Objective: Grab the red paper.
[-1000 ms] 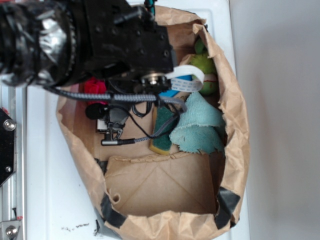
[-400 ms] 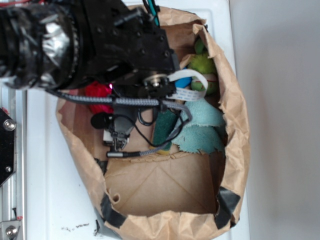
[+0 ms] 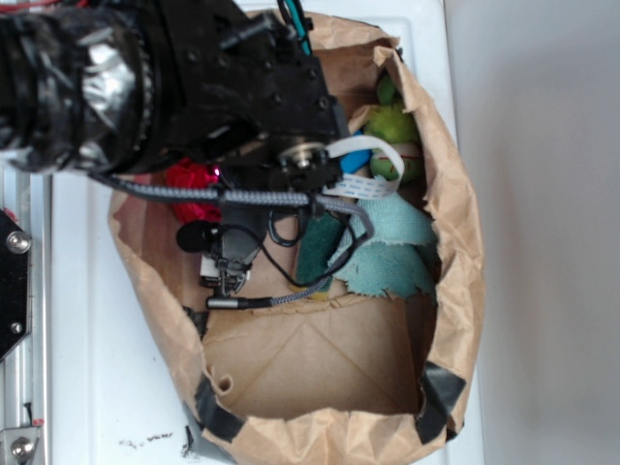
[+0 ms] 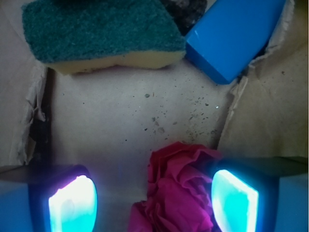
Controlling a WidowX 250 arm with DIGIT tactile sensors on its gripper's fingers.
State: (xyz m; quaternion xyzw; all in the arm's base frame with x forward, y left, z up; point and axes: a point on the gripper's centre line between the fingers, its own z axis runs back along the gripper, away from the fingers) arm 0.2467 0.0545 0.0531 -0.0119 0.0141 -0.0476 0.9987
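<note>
Your gripper (image 4: 153, 200) is spread wide, and the red paper (image 4: 176, 191) sits between its 2 fingers (image 4: 72, 205).

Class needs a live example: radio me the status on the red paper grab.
Tool open, astride red paper. Paper off-centre, against one finger. Sponge, blue block lie beyond, not blocking.

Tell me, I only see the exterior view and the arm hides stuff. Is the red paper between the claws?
Observer: Yes. In the wrist view the red paper sits between the open gripper, nearer one finger.
Operator: Is anything else close to it?
Observer: A sponge lies farther ahead, green on top, yellow underneath.
Operator: And the blue thing?
Observer: It's a blue block beside the sponge, apart from the paper.
</note>
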